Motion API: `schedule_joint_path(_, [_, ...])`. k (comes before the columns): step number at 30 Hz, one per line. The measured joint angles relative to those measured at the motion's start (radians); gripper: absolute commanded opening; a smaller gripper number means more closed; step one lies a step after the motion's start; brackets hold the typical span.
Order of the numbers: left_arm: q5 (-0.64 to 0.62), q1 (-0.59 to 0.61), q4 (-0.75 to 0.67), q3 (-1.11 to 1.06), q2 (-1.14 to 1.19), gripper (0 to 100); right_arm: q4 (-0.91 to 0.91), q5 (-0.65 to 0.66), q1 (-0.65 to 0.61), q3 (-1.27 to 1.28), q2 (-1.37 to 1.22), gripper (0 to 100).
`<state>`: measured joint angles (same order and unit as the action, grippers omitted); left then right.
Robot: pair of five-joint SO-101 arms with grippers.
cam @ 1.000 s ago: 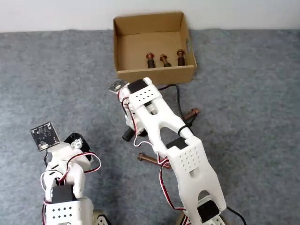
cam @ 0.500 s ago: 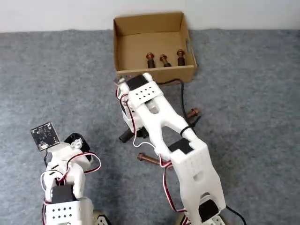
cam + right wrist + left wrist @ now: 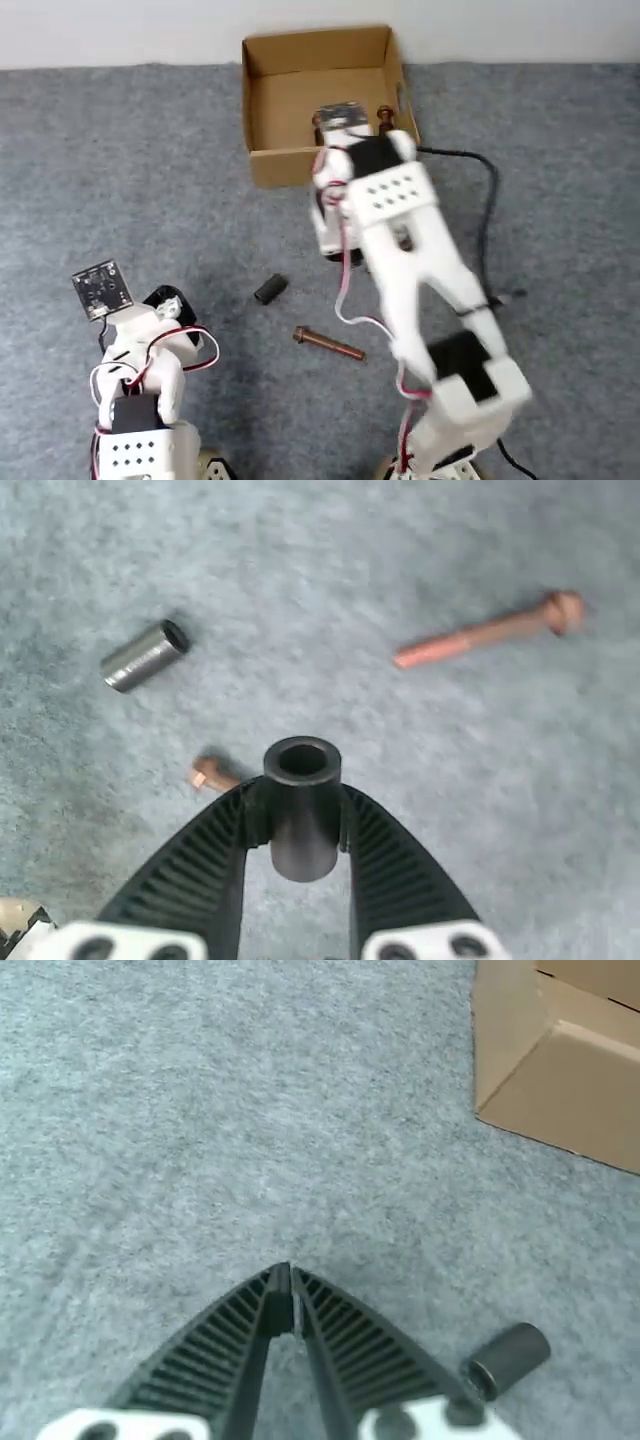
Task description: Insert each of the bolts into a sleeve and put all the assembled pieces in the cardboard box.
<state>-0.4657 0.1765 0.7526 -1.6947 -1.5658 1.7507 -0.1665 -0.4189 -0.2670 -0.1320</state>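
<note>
Meanwhile, well in front of the cardboard box (image 3: 300,165) and off past its left corner, the left arm (image 3: 140,360) is staying where it was a second ago, and the left gripper (image 3: 290,1280) is pressing its jaws together on nothing above the grey carpet (image 3: 120,180). Nearer the box's front wall, the loose sleeve (image 3: 270,290) is lying on its side, and the bolt (image 3: 328,342) is lying flat farther out from the box. Both are now showing in full, since the right arm (image 3: 395,195) has been swinging off them toward the box's front right corner, so its wrist is now hanging over the carpet in front of the box. The right gripper (image 3: 300,790) is clamping a black sleeve (image 3: 302,825) between its jaws, with the sleeve's open bore facing up toward the wrist. A small copper tip (image 3: 208,775) is peeking out beside one jaw, and I cannot tell what it belongs to. Inside the box, one assembled piece (image 3: 385,114) is standing by the right wall.
</note>
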Motion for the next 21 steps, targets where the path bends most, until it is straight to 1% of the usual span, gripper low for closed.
schedule_joint_path(2, [0.000,-0.018,0.000,0.000,0.000,0,0.000,0.000,0.044,0.078,0.092,0.9])
schedule_joint_path(6, [0.051,-0.068,0.017,0.028,0.002,0,0.000,0.000,0.157,0.235,0.278,0.9])
schedule_joint_path(13, [0.063,-0.216,0.203,0.295,0.034,0,-0.009,0.000,0.353,0.517,0.597,0.9])
schedule_joint_path(16, [0.063,-0.264,0.250,0.402,0.158,0,-0.040,0.000,0.411,0.643,0.729,0.9])
schedule_joint_path(21, [0.066,-0.374,0.278,0.640,0.474,0,-0.104,0.000,0.517,0.799,0.913,0.9])
